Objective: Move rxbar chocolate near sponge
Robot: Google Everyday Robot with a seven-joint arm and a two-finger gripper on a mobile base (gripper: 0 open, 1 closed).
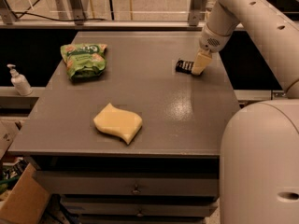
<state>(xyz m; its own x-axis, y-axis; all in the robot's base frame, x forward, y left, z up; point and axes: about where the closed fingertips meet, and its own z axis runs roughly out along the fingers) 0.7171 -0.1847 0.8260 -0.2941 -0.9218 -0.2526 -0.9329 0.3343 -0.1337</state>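
Camera view, table seen from its near edge.

The pale tan gripper (199,68) stands tip-down on the far right part of the grey flat-topped table (154,94), carried by the white arm that enters from 1 o'clock. I cannot tell whether it is apart, together or clamped on anything; it shows to me as a single tan block.

The rxbar chocolate (184,66), a small flat black wrapped bar, lies on the tabletop touching the gripper at its 9 o'clock side. Its right end is hidden behind the tip. I cannot tell whether that end sits inside the gripper or only beside it.

The sponge (117,122), a thick pale yellow foam piece with wavy edges, lies well apart from the bar at about 7 o'clock, near the front edge. A green crinkly snack bag (84,59) lies far off at 9 o'clock.

Hazards, as I judge them:
- **End contact only:** held by one end, the thin bar may pivot or slip out.
- **Tip beside the bar:** a closing move would then push the bar toward 9 o'clock instead of seizing it.
- **Low carry toward 7 o'clock:** this may shove the light sponge toward the front edge.
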